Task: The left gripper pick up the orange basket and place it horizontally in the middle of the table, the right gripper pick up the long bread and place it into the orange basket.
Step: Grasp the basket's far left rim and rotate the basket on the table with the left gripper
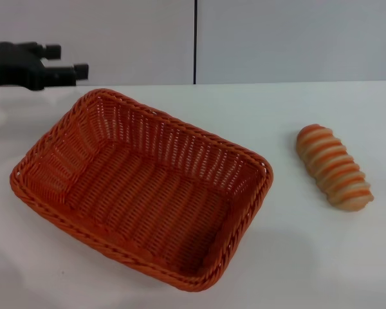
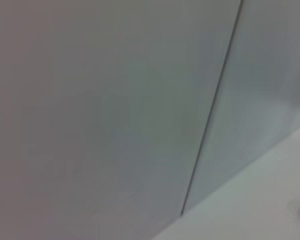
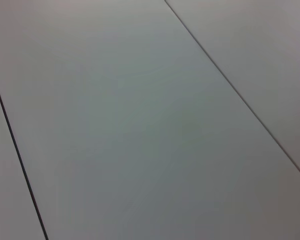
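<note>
Upper left of the frame, my left hand (image 1: pixel 67 67), fingers apart, hovers beyond the skewed orange basket (image 1: pixel 141 187); a rim grab could drag it into the long bread (image 1: pixel 334 167).

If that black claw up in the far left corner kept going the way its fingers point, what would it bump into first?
Probably nothing nearby: the left gripper points sideways above the table's far edge, beyond the orange basket. Depth is uncertain.

The basket (image 1: pixel 141 193) was bright orange woven wicker with a braided rim. The bread (image 1: pixel 334 167) had orange-brown and cream spiral stripes, sitting on a plain white table (image 1: pixel 321 257). The left gripper (image 1: pixel 67 61) was black.
</note>
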`<state>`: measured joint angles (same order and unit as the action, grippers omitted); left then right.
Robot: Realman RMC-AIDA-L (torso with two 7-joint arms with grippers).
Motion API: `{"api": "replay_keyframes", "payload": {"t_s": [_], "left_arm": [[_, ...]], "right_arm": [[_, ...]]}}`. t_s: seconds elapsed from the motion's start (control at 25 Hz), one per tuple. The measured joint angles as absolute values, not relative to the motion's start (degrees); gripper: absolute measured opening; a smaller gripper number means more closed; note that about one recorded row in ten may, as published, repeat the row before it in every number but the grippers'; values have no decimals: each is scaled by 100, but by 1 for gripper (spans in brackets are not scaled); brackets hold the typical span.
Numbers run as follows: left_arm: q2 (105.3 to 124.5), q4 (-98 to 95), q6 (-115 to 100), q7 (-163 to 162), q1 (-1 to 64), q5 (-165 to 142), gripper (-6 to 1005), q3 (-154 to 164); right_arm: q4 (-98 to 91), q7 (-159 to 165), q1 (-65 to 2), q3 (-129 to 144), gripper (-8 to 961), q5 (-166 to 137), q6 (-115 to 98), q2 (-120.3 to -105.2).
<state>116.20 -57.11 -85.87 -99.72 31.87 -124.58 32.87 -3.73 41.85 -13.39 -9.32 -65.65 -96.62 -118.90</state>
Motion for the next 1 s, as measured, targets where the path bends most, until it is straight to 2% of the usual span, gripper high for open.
{"api": "replay_keyframes", "payload": {"t_s": [0.04, 0.08, 0.2, 1.0], "left_arm": [[11620, -5711, -8587, -9972, 3187, -12458, 736, 3287], [11724, -5712, -8423, -9974, 3220, -12755, 734, 3421], [11768, -5705, -8342, -9973, 3221, -12829, 730, 3503], [11786, -5240, -7559, -10280, 3194, -12907, 702, 4425]], "right_arm": [[-368, 4186, -1329, -918, 683, -6566, -9662, -11892], [-363, 4189, -1318, -916, 683, -6565, -9658, -11892], [-362, 4190, -1309, -914, 684, -6565, -9652, -11892], [-360, 4193, -1290, -817, 684, -6565, -9606, -11882]]}}
